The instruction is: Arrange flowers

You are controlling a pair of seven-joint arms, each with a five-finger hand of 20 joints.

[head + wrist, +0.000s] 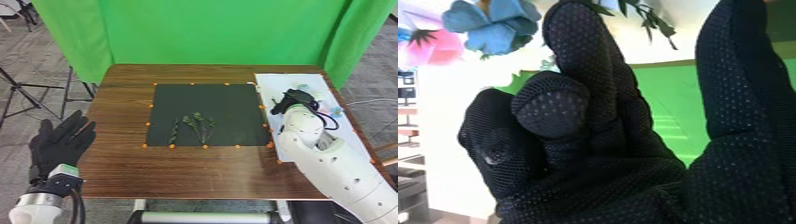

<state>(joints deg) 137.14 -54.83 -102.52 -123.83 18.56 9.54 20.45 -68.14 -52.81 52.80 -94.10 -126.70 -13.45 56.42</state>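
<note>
In the head view my left hand (60,145) is open beside the table's left edge. My right hand (297,99) is over the white sheet (275,84) on the right, among the flowers. A pale green-blue flower (304,87) lies beyond it, and a blue one (336,111) to its right. Several green sprigs (200,122) lie on the black mat (206,95). In the right wrist view my right hand (589,175) is mostly closed, some fingers bent loosely, with a gap between thumb and fingers and nothing in it. Near its fingertips are a blue flower (497,25), a pink flower (435,49) and green leaves (656,22).
The brown table (178,172) carries the mat and the sheet, with small orange markers (205,146) along their edges. A green curtain (213,32) hangs behind the table. Black tripod legs (27,92) stand on the floor at the left.
</note>
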